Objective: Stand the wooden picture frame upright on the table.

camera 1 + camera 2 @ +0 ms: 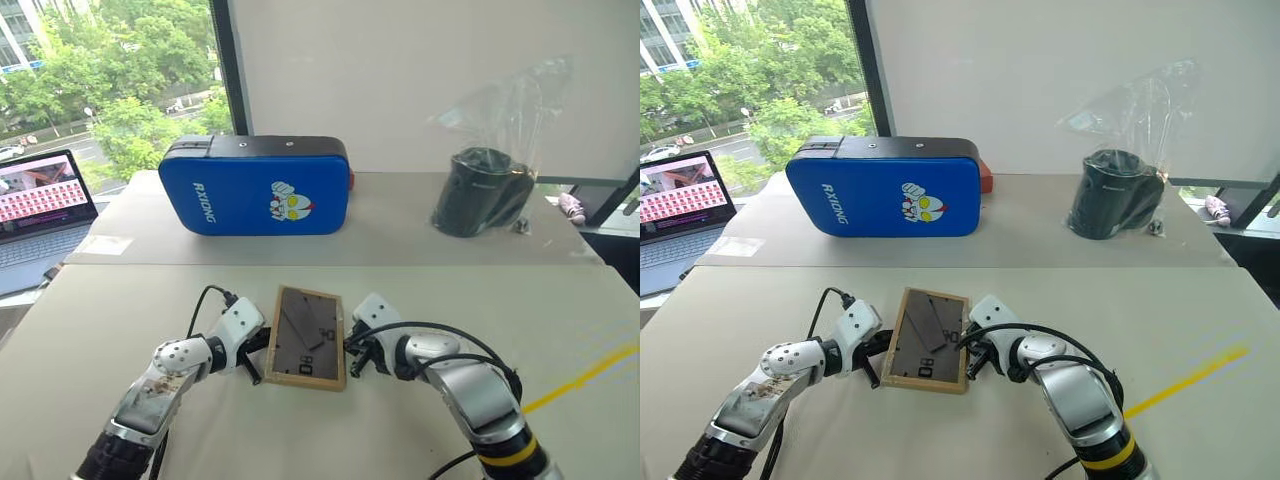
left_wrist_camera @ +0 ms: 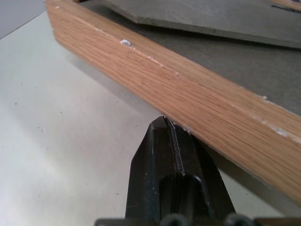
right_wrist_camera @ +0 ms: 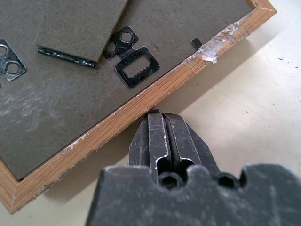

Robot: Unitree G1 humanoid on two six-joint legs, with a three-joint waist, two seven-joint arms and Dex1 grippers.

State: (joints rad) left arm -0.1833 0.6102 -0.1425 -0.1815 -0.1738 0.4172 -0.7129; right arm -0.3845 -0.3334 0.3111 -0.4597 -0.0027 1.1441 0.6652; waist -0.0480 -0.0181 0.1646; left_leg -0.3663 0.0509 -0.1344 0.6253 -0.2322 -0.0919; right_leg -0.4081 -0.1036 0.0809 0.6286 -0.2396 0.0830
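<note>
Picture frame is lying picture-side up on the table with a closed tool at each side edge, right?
Not quite: the picture frame lies back-side up; the right wrist view shows its grey back panel and hanger. It is flat on the table, with the left tool and right tool closed at its side edges.

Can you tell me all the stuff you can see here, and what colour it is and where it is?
Small rectangular light-wood picture frame: one, dark grey-brown back up, lying flat on the near table between the two grippers.
Big blue pad with a cartoon face: one, blue and black, standing on the far table, left of middle.
Black round container in a clear plastic bag: one, far table, right.
Laptop: one, open, pink screen, far left.
Yellow line: one, on the near table's right side.
Beige-grey table: plain, matte.
Left gripper: black fingers, shut, tips at the frame's left edge.
Right gripper: black fingers, shut, tips at the frame's right edge.
</note>
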